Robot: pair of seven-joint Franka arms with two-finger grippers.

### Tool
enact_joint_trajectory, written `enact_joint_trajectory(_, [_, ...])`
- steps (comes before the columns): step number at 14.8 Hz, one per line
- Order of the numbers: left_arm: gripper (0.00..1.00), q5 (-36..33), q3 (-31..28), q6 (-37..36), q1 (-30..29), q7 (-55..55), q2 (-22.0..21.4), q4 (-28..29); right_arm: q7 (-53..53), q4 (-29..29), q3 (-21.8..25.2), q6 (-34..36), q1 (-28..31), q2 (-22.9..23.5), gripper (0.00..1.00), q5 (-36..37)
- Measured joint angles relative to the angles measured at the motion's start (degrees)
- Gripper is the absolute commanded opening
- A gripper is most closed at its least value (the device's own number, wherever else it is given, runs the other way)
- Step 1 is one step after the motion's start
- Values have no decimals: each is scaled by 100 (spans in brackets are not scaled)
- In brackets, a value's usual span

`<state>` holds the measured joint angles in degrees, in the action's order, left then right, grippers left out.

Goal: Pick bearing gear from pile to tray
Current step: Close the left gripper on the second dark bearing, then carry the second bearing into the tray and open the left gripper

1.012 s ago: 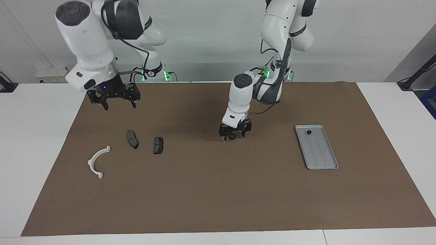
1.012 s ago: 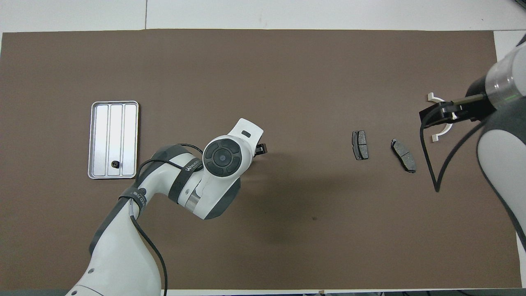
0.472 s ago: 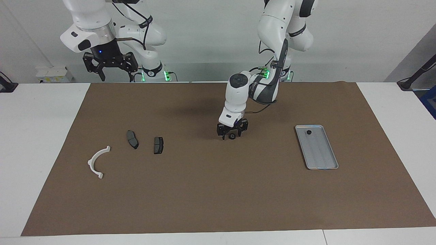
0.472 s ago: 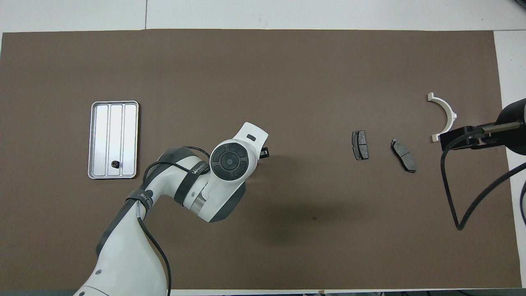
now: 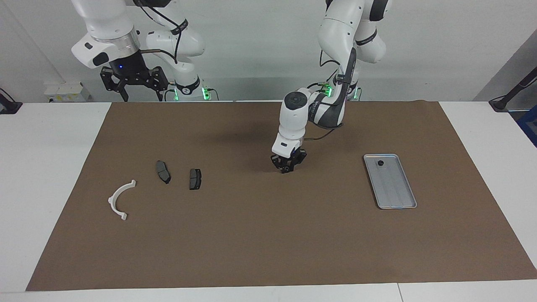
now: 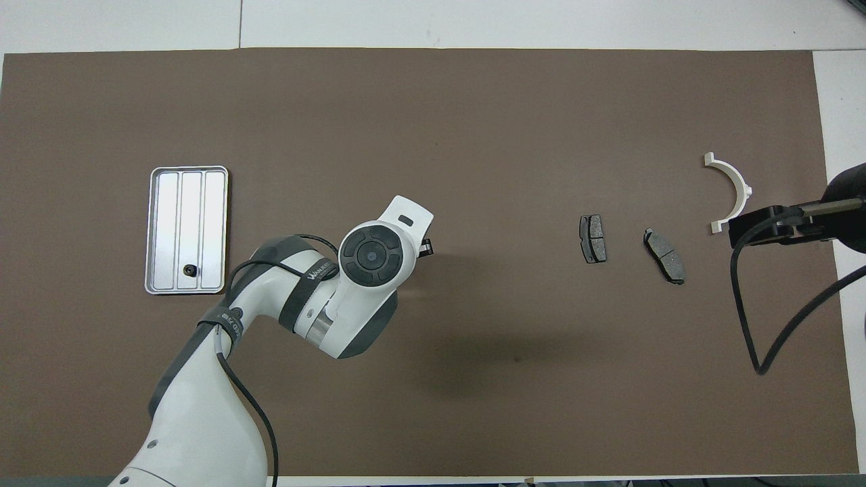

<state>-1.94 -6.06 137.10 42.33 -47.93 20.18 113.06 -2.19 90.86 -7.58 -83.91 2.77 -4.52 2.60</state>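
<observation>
Two pincers are mine: the right pincer [image 5: 142,97] waits raised and spread open over the bench [image 5: 50,167] edge by its base. The white arc [image 5: 119,199] and brake pads [image 5: 163,172] lie apart on the brown mat [image 5: 251,235]. Mid-mat, my left pincer [image 5: 286,169] is down, pinched on a bearing gear [image 5: 286,170], which I judge is not yet lifted. Bare mat runs to the tray [image 5: 396,193], where one small black piece [image 5: 380,162] already sits; only its low rim needs clearing.
</observation>
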Motion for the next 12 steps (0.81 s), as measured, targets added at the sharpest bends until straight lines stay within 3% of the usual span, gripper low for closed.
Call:
enact_joint_trajectory(5, [0, -93, -93, -1101, -1765, 2268, -363, -638, 0, 0, 0, -1, 0, 0, 100, -1])
enact_joint_trajectory(9, [0, -95, -97, -1323, -3057, 4194, -595, -538, 0, 0, 0, -5, 0, 0, 100, -1])
enact_joint_trajectory(12, [0, -95, -86, -1156, -3451, 4819, -609, -231, 0, 0, 0, -5, 0, 0, 100, -1])
